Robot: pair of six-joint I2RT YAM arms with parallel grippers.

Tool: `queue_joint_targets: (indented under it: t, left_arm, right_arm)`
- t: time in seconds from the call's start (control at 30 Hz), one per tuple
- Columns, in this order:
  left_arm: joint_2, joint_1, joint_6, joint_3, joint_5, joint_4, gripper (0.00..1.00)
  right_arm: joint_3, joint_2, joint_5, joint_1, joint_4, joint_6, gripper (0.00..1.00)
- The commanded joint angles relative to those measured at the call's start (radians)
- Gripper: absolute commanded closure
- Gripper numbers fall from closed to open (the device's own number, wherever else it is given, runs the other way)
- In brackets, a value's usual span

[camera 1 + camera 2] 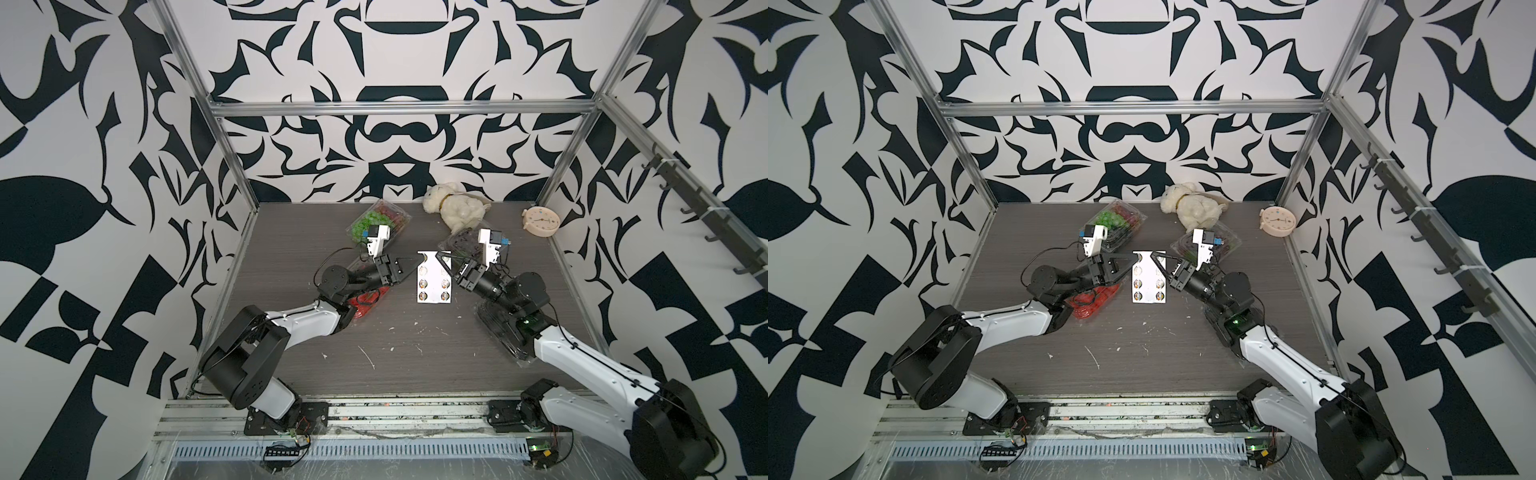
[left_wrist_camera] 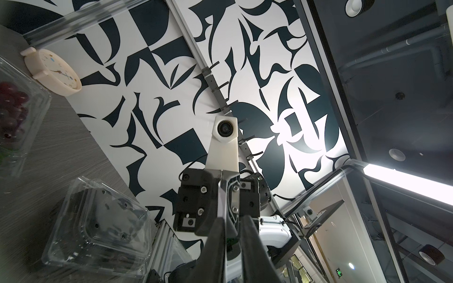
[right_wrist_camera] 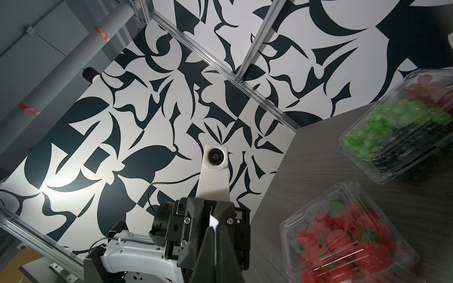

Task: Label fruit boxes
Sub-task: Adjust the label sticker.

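Right fingers (image 1: 441,262) tight on sticker sheet (image 1: 433,286) corner, left fingers (image 1: 1128,260) at opposite corner, grip unclear; open tabletop (image 1: 415,365) nearer.

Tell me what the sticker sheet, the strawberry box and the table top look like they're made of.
The sticker sheet looks like thin white paper, finish unclear: a broad white face with round stickers. The strawberry box is thin clear plastic, glossy: berries show through, ridges catch glare. The table top is probably matte wood-grain laminate: fine grey streaks.
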Motion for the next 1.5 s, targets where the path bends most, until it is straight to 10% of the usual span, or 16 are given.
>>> queue_joint_targets:
  t: [0.0, 0.4, 0.67, 1.1, 1.27, 1.47]
  left_arm:
    - [0.011, -0.005, 0.013, 0.012, -0.002, 0.026, 0.83]
    - [0.029, -0.006, -0.004, 0.03, -0.022, 0.025, 1.0]
    - [0.012, -0.005, -0.008, 0.048, 0.006, 0.025, 1.0]
    - [0.03, -0.009, -0.022, 0.066, 0.028, 0.025, 1.0]
    - [0.032, -0.005, -0.027, 0.078, 0.016, 0.025, 0.83]
    - [0.044, -0.006, -0.033, 0.091, 0.018, 0.026, 0.87]
  right_arm:
    - [0.005, -0.022, 0.007, -0.003, 0.06, 0.007, 1.0]
    - [0.006, -0.014, -0.033, -0.002, 0.068, 0.001, 0.99]
    - [-0.002, -0.005, -0.081, -0.002, 0.111, 0.004, 0.74]
    - [0.02, 0.024, -0.101, -0.003, 0.135, 0.025, 1.0]
    - [0.016, 0.024, -0.098, -0.003, 0.136, 0.024, 1.0]
    - [0.015, 0.022, -0.096, -0.003, 0.135, 0.022, 1.0]
